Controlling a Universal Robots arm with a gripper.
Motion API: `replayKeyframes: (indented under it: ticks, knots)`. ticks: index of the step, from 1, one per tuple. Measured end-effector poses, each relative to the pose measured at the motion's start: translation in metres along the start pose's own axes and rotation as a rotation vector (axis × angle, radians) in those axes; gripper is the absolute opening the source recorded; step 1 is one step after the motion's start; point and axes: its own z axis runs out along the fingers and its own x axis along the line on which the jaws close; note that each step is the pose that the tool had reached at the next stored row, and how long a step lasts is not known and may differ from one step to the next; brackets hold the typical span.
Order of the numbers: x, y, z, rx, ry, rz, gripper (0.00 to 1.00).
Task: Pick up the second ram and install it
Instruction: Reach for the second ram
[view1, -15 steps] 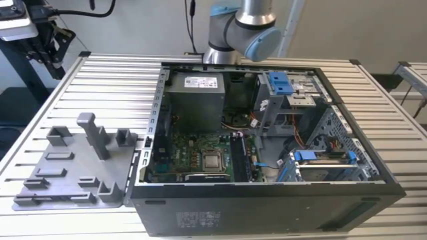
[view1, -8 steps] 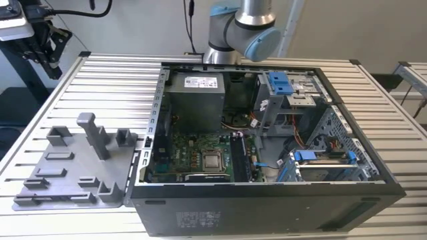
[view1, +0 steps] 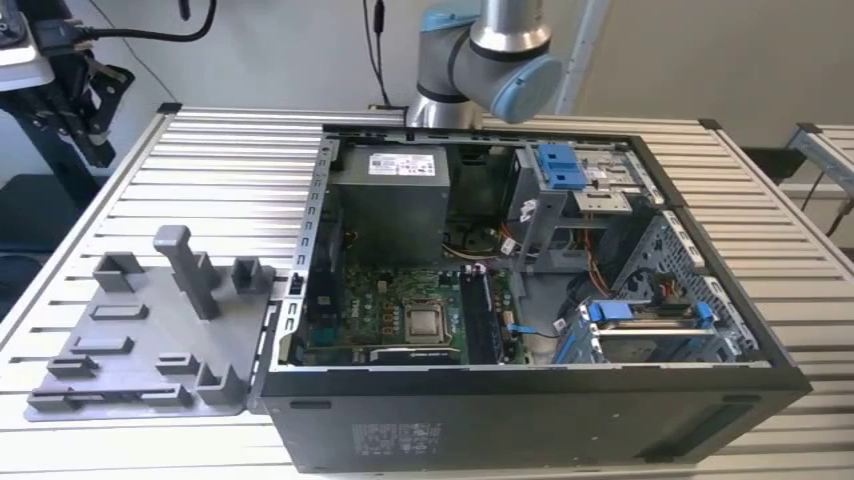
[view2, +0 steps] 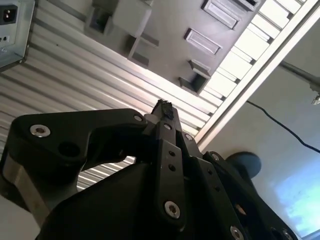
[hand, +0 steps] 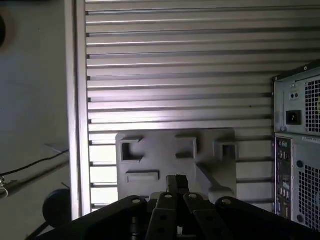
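One black gripper (view2: 164, 107), closed and seemingly empty, mid-task.

Exterior view: the grey robot arm (view1: 461, 60) rises at upper centre behind the open black computer case (view1: 534, 430) on the ribbed metal desk (view1: 200, 170). The grey plastic tray (view1: 134, 345) with upright blocks lies at the exterior view's left. A dark, bluish slim strip stands edge-up in the green motherboard (view1: 387, 290), lower centre. It is probably a seated stick, perhaps the second ram (view1: 478, 315), but I cannot tell. Second wrist view: the gripper's fingers are drawn together with nothing between them, the tray beyond. First wrist view: it hangs over that tray. Judged: either before the pick or after seating. A pick would need parted fingers squared to the stick's thin edge.
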Motion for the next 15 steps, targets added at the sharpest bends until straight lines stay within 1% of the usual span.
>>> replayKeyframes:
  ticks: [6,15]
  knots:
    - [0.002,-0.0136,0.0029,0.0,0.0,0.0,0.11]
    - [0.0083,-0.0376,0.0056,0.0,0.0,0.0,0.11]
